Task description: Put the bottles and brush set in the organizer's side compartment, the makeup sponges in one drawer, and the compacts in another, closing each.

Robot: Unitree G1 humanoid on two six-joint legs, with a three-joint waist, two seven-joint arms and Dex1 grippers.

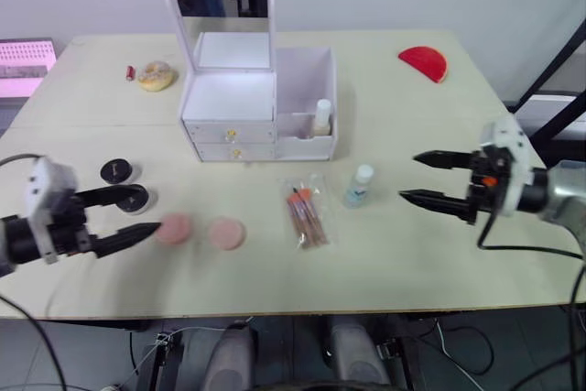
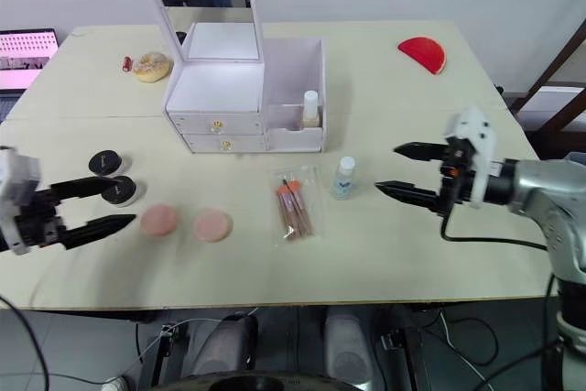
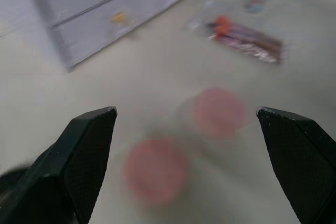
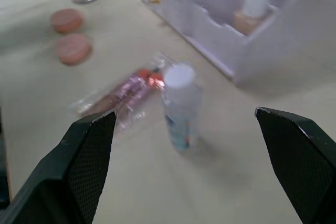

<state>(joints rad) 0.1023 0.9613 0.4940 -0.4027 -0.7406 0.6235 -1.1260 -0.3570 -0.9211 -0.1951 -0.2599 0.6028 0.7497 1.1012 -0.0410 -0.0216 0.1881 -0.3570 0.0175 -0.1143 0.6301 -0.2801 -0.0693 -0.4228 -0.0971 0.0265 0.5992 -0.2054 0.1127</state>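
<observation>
The white organizer [image 1: 229, 98] stands mid-table with its mirror lid up and both drawers closed. One bottle [image 1: 321, 118] stands in its side compartment. In front lie a clear bottle with a white cap [image 1: 360, 185] and the bagged brush set [image 1: 307, 215]. Two pink makeup sponges [image 1: 173, 228] [image 1: 225, 233] and two black compacts [image 1: 116, 170] [image 1: 137, 197] sit at the front left. My left gripper [image 1: 151, 210] is open just left of the sponges, beside the nearer compact. My right gripper [image 1: 408, 177] is open, empty, a little right of the clear bottle [image 4: 181, 103].
A red half-round object [image 1: 423, 63] lies at the back right. A tan round object [image 1: 156, 75] and a small red item [image 1: 130, 71] lie at the back left. A pink-lit screen [image 1: 26, 66] sits off the table's left side. The table's front edge [image 1: 302, 304] is near.
</observation>
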